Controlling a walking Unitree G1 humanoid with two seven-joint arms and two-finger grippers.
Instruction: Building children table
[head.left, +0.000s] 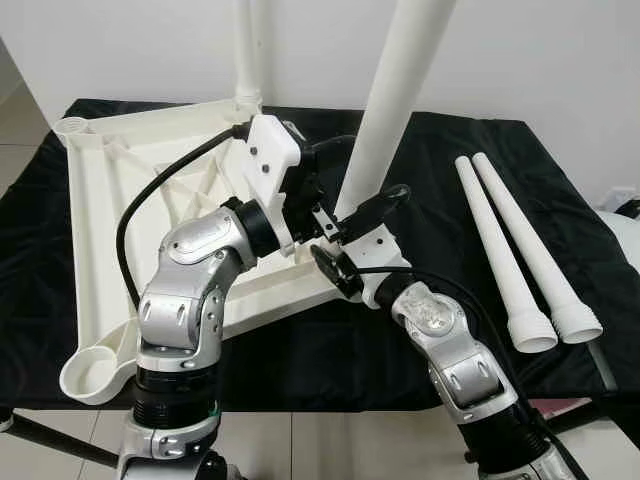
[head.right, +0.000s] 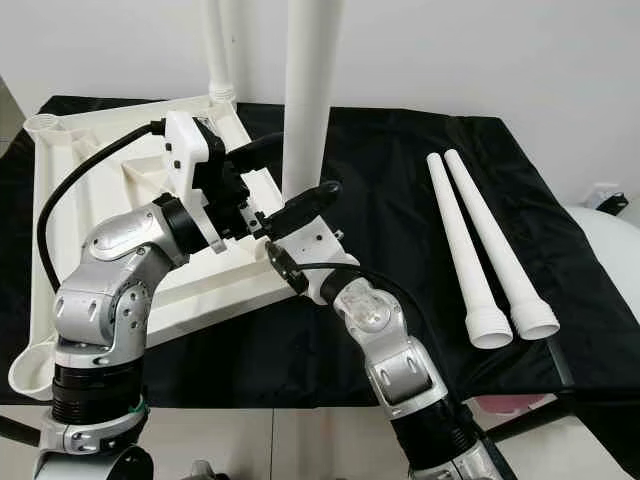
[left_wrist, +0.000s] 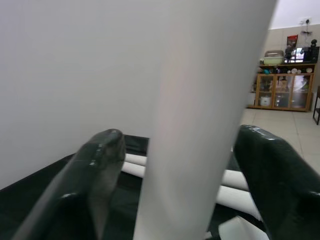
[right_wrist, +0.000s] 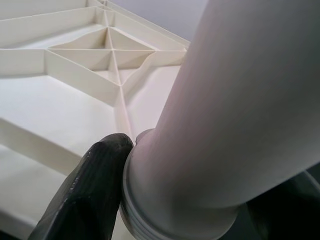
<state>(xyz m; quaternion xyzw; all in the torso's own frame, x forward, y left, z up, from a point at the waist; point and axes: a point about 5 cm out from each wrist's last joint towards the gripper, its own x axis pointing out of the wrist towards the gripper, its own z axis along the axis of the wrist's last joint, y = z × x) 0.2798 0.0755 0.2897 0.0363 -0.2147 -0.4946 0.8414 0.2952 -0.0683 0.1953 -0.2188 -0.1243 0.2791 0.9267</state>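
Observation:
A white table top (head.left: 150, 170) lies upside down on a black cloth. One white leg (head.left: 248, 50) stands in its far corner socket. A second leg (head.left: 400, 90) is held in the air, slightly tilted, above the near right corner. My left gripper (head.left: 350, 175) straddles this leg a little above its base. In the left wrist view its fingers (left_wrist: 100, 165) sit either side of the leg (left_wrist: 190, 125), with a gap on one side. My right gripper (head.left: 360, 210) is shut on the leg's ribbed base collar (right_wrist: 165, 210), one finger (right_wrist: 95, 190) pressing against it.
Two loose white legs (head.left: 500, 250) lie side by side on the cloth to the right, wide ends toward me. The cloth-covered table's front edge (head.left: 330, 405) runs just before my arms. A white rounded object (head.left: 625, 225) sits at the far right.

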